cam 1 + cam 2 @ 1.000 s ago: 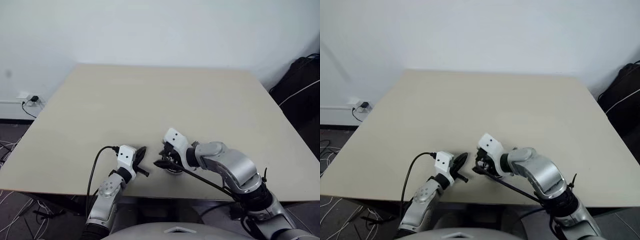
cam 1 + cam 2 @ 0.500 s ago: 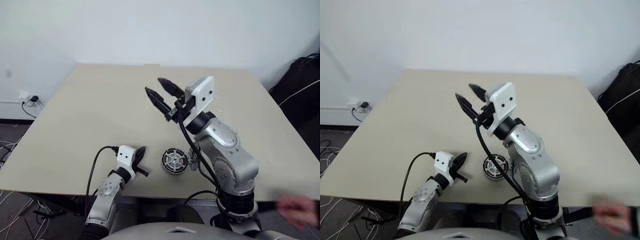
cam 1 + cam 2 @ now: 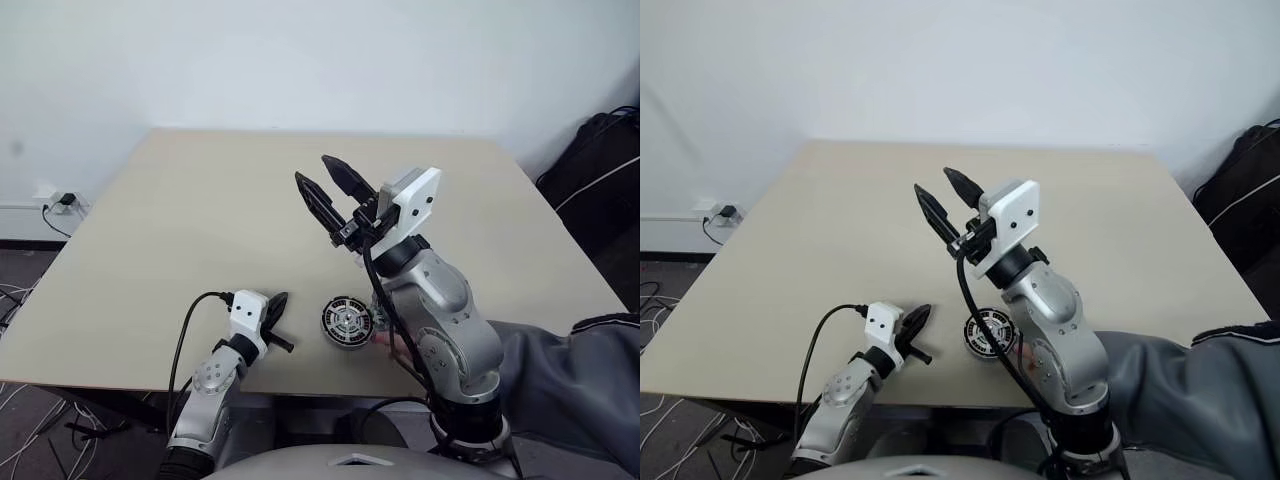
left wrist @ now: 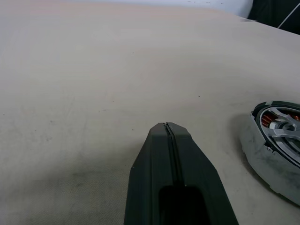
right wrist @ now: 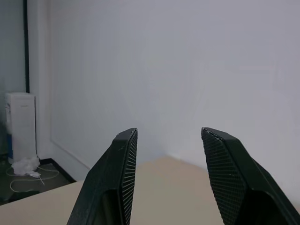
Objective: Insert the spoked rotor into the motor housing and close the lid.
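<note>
Large beige rectangular table (image 3: 200, 220) against a white wall. Near its front edge lies the motor assembly: round dark motor housing (image 3: 347, 321) with coppery-brown windings showing through the slots of a silver-grey radially slotted metal lid (image 4: 281, 129) sitting on top of it. Left wrist view shows the copper under the silver spokes and the pale metal side of the disc. Spoked rotor cannot be told apart inside the stack.

Left gripper (image 3: 276, 306), black two-finger with white wrist block, rests low at the table's front edge, just left of the housing, not touching it. Its jaws are pressed fully together, nothing between them; seam line visible in the left wrist view (image 4: 169, 140).

Right gripper (image 3: 328, 190) is raised well above the table, pointing up and toward the far left, well apart from the housing. Its jaws stand spread with a clear gap and hold nothing; ribbed inner pads (image 5: 129, 168) face each other against the wall.

A person's hand (image 3: 392, 344) sits right beside the housing on its right side, partly hidden behind the right arm; grey sleeve (image 3: 570, 380) comes in from the lower right corner. Black bag (image 3: 600, 160) on the floor right of the table.
</note>
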